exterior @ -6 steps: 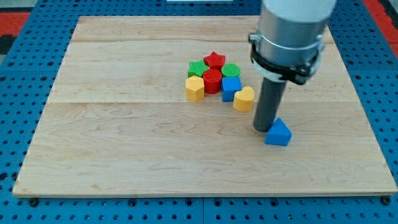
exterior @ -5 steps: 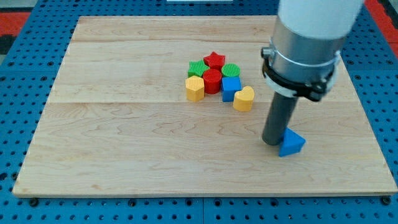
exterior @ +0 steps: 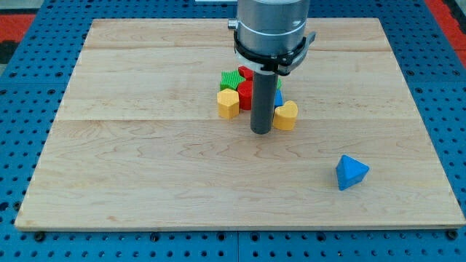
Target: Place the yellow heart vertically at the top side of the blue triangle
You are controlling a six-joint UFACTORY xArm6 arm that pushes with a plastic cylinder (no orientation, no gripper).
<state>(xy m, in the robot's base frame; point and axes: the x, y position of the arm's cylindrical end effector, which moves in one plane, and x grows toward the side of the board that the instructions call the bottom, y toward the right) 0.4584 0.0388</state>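
pale, smooth wood-grain board [exterior: 145,167], matt plastic-looking blue triangle [exterior: 352,172] and yellow heart [exterior: 286,116], ribbed green block [exterior: 230,78].

Wooden board [exterior: 145,167] of pale planks on a blue perforated base [exterior: 22,109]. Far of centre, a tight cluster: green block [exterior: 230,78] at far left, yellow block [exterior: 228,104] nearest and leftmost, red block [exterior: 245,93] beside it, red block [exterior: 245,72] farthest, partly hidden.

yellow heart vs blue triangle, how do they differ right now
The yellow heart sits at the cluster's edge beside my tip; the blue triangle stands alone toward the view's bottom right. The yellow heart is rounded; the blue triangle is angular and pointed. The heart is nearer the board's middle. Both rest on the wooden board.
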